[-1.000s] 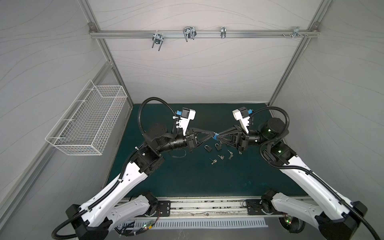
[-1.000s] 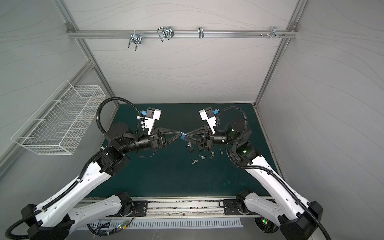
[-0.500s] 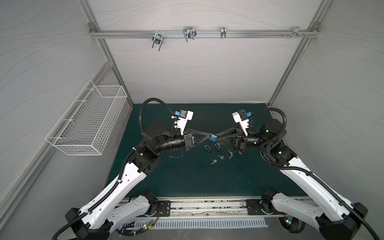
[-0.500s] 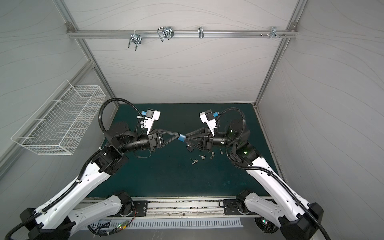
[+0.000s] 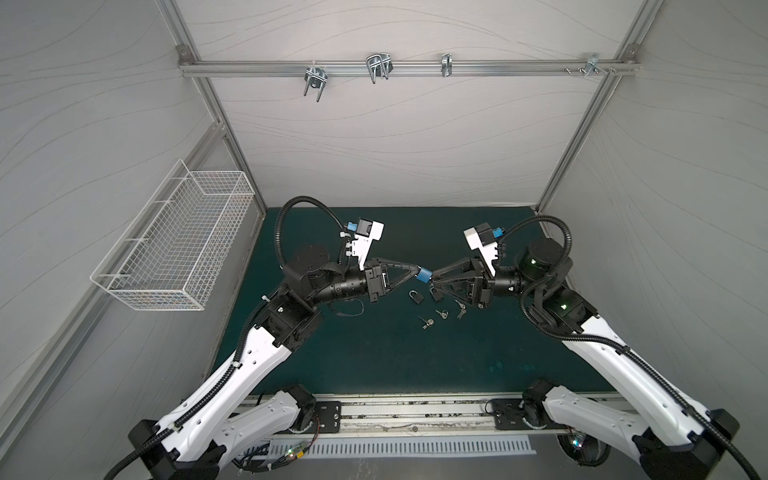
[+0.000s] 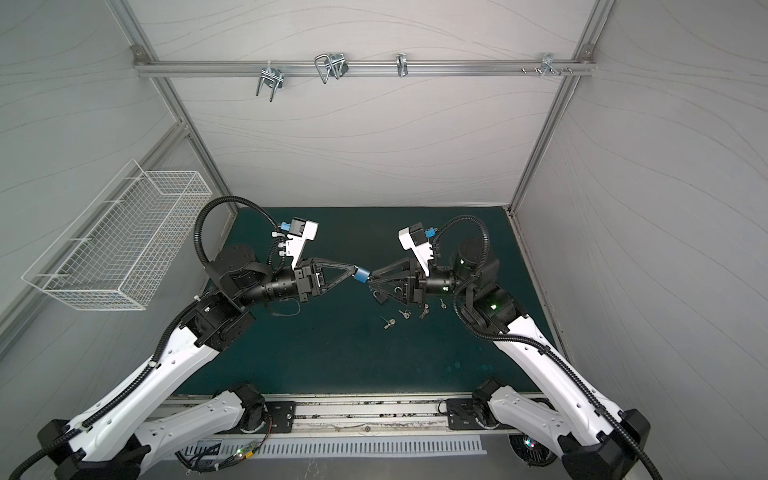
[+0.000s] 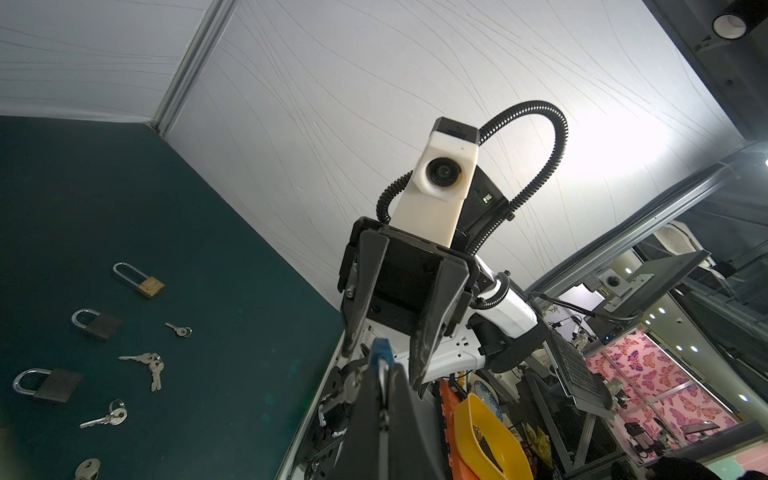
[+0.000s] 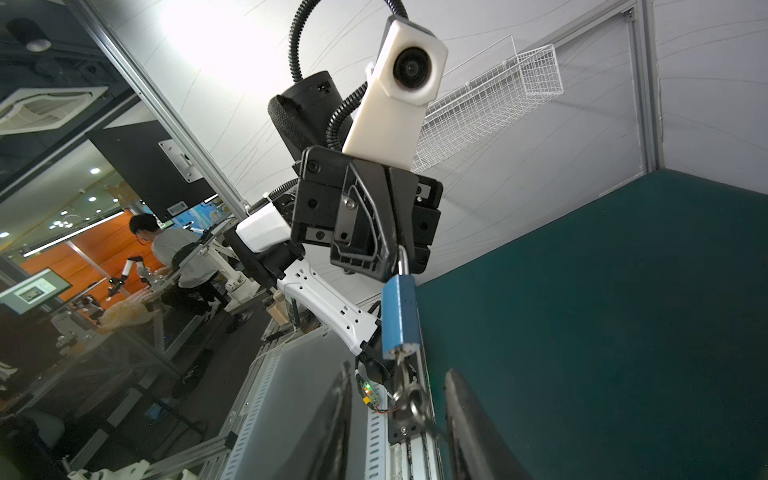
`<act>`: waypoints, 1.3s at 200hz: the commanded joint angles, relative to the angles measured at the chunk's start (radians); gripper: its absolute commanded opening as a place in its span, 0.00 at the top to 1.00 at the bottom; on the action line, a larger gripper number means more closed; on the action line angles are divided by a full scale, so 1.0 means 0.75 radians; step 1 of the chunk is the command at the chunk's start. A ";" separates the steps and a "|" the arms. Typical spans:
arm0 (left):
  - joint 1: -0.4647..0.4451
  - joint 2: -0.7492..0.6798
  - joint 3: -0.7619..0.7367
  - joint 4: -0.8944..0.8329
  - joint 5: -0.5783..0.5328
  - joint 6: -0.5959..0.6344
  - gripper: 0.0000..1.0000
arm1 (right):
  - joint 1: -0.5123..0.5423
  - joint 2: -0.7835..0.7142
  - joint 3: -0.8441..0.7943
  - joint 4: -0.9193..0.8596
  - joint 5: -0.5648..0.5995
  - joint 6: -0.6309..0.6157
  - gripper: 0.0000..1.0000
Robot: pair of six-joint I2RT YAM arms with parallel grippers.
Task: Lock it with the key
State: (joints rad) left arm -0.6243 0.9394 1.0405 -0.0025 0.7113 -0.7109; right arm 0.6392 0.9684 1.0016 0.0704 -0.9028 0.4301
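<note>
White-walled cell w/ green mat point(image 5: 374, 357) as floor, wire basket point(image 5: 178, 249) hanging on left-side wall. Above mat centre, the left gripper point(image 5: 419, 271) is clamping the shackle of a blue padlock point(image 5: 424, 275), holding it in mid-air. Facing it, the right gripper point(image 5: 432, 281) is standing open, fingers point(image 8: 465, 415) flanking, not pinching, the key point(image 8: 409, 397) sitting in the lock's keyhole. Spare padlocks point(image 7: 97, 324) & loose keys point(image 7: 145, 361) are lying on mat beneath

the right gripper point(image 8: 397, 386) has opened off the key point(image 8: 409, 397).
</note>
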 commanded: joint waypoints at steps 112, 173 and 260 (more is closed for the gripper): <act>0.003 -0.025 0.046 0.038 -0.019 0.005 1.00 | 0.011 -0.039 -0.005 -0.058 0.053 -0.037 1.00; 0.013 -0.066 0.065 0.031 -0.094 0.002 1.00 | 0.012 -0.056 -0.037 -0.161 0.026 -0.095 1.00; 0.028 -0.100 0.085 -0.032 -0.055 0.056 1.00 | -0.066 -0.108 -0.110 -0.188 -0.069 -0.065 1.00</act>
State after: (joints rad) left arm -0.6323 0.9218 1.0405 -0.1261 0.7044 -0.6827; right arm 0.6285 0.9123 0.9421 -0.0086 -0.8886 0.3779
